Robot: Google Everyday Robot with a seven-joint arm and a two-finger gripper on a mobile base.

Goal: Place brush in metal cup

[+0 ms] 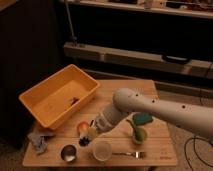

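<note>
The metal cup (68, 153) stands near the table's front left edge, small, round and shiny with a dark inside. The brush (84, 140) shows as a whitish handle with a dark round head, a little behind and to the right of the metal cup. My gripper (91, 133) has come down from the right on the white arm and is right at the brush, partly covering it. I cannot tell whether it holds the brush.
An orange bin (37, 111) takes up the table's back left. A white cup (102, 150) and a metal fork (127, 154) are at the front. A green cup (138, 135) with a teal sponge (142, 119) is on the right. A blue cloth (39, 140) lies front left.
</note>
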